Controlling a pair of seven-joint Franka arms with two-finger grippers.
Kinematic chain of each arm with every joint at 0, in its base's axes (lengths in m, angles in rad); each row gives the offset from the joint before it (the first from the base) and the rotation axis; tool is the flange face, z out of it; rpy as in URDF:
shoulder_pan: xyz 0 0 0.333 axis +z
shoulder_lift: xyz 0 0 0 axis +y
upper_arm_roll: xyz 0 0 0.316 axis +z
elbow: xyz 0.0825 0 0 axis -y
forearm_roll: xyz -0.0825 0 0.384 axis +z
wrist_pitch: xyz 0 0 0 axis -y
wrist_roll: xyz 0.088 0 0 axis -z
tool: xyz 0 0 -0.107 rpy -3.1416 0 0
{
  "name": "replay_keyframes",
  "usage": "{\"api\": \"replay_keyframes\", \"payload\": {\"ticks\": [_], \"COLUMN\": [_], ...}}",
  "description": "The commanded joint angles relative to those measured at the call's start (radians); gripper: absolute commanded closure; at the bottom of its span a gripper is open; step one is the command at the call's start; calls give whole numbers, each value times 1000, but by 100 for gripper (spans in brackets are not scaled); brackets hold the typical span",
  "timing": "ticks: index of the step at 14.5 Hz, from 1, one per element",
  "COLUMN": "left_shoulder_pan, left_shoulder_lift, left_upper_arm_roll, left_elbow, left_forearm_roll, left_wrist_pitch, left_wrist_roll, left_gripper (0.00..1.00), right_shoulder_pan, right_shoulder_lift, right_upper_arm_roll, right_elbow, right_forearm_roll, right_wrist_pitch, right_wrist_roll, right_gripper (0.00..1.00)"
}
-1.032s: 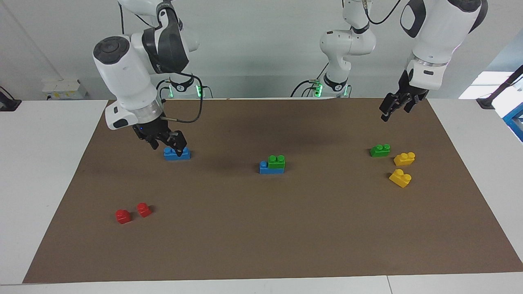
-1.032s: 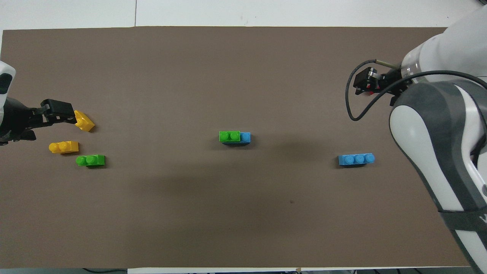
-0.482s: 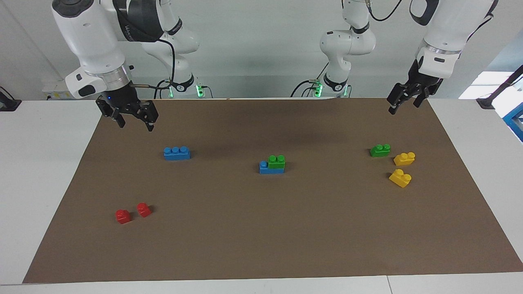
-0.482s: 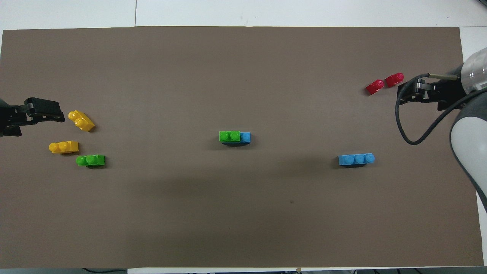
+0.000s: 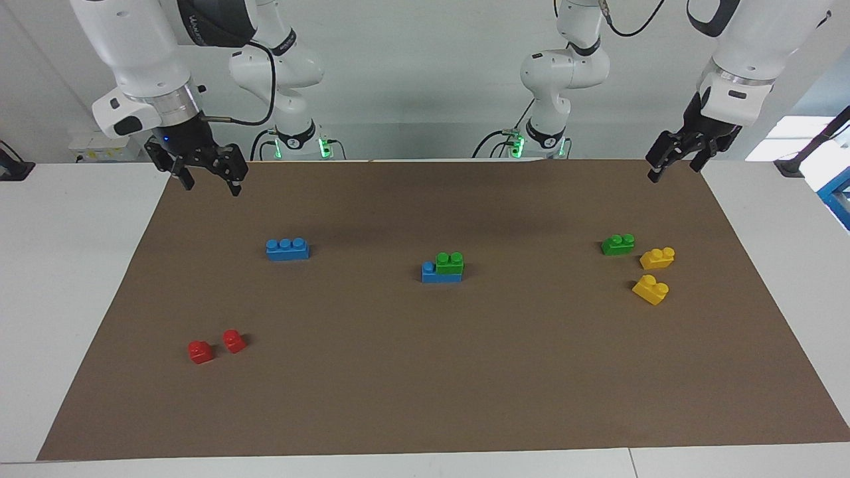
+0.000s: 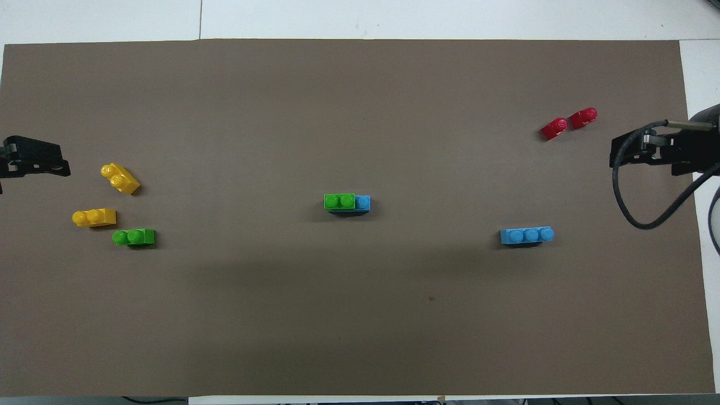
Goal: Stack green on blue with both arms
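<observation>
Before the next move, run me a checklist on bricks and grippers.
1. Stack at the mat's middle: green brick sits on blue brick, one blue stud uncovered. Ok.
2. Spare blue brick lies flat, alone, studs up, toward the right arm's end. Ok.
3. Spare green brick lies beside the yellow bricks, apart from them. Ok.
4. Right gripper is up over the mat's right side, open, holding nothing. Ok.
5. Left gripper is up over the mat's left side, open, holding nothing. Ok.
6. Second green on second blue: not ok, not yet stacked.
</observation>
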Motion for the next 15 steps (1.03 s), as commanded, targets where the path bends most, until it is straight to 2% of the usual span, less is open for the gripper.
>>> {"api": "replay_keyframes", "payload": {"ticks": [1,5,15], "left_shoulder_pan": [-3,-3,-3], "left_shoulder_lift": [33,40,30], "left_upper_arm_roll": [-7,-7,-10], "left_elbow": [34,37,36], "left_forearm_roll": [-10,-7,-17], "left_wrist_pitch": [-34,-35,-49], "left_wrist_roll": [42,61,63], "left_gripper": [0,0,0], "right_shoulder_pan": [-51,-114,-106], "right_shoulder_lift": [-27,-27,-30], "right_upper_arm_roll": [11,10,16], "right_elbow": [-21,-21,-26], "right_forearm_roll": [-20,-20,1], "right_wrist_pitch": [-9,-9,-41], "right_wrist_roll": [-61,-66,-68], "right_gripper": [6,6,7]}}
